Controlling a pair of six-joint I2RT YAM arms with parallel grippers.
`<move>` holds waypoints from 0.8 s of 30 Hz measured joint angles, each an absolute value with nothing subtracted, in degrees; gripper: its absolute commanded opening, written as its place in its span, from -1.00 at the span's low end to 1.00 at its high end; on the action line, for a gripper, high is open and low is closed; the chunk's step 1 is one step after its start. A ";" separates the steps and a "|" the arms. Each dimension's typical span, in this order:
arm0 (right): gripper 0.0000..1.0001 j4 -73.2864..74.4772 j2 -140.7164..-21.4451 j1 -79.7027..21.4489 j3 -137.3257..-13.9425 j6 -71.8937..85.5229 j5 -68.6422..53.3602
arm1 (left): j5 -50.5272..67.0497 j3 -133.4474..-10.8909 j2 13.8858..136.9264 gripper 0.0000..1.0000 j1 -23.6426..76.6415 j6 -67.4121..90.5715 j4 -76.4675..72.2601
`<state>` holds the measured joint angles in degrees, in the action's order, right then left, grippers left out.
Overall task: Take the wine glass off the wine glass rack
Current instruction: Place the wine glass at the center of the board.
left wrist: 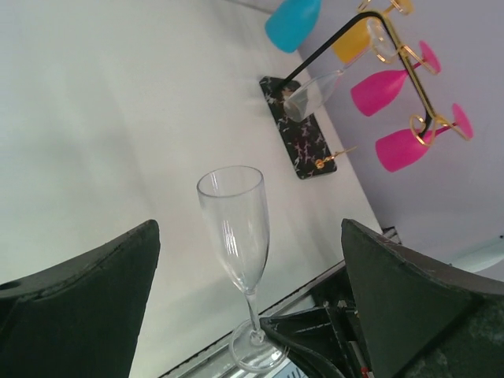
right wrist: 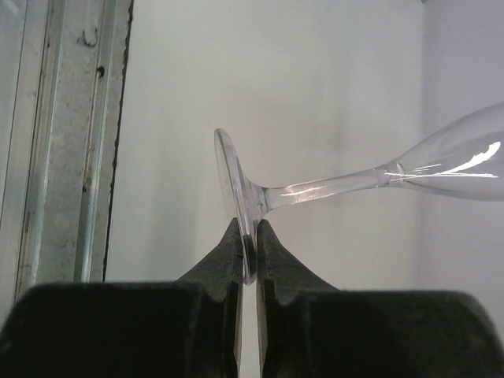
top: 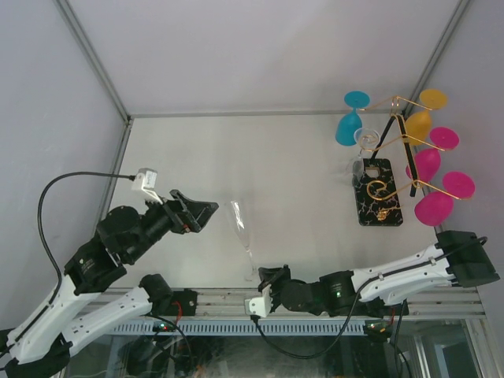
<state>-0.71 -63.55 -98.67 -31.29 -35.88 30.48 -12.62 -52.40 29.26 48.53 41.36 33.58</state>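
Pinching the foot of a clear wine glass (top: 239,224) with the right gripper (right wrist: 247,230), jaws drawn almost together on the edge of the thin disc. Holding it on its side, bowl pointing to the back, at the near edge of the table (top: 276,157), just beside the metal rail (top: 315,301). The foot is not touching the surface.

Spreading the left gripper (top: 203,213) wide, gripping nothing, just left of the bowl. In the left wrist view, framing the wine glass between two dark fingers (left wrist: 87,299), touching neither.

Noting the rack (top: 376,193) at the far right of the table, well apart from the wine glass: black marbled base, gold wire arms branching above. Hanging from those arms by their feet: a blue glass (top: 348,126), a yellow glass (top: 419,122), pink glasses (top: 433,206) and a second clear glass (left wrist: 315,96) close to the post.
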 measured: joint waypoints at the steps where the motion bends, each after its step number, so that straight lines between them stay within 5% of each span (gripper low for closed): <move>1: -1.00 -0.91 -64.16 -99.04 -30.81 -36.64 31.03 | -12.86 -53.19 30.04 0.99 48.53 41.12 34.39; 11: -1.00 -7.90 -66.39 -100.92 -25.61 -40.40 35.79 | -10.85 -61.14 40.32 0.99 47.05 36.42 40.23; 24: -1.00 -14.55 -68.03 -101.82 -23.14 -43.86 38.68 | 12.49 -72.01 57.14 0.82 42.11 26.76 42.83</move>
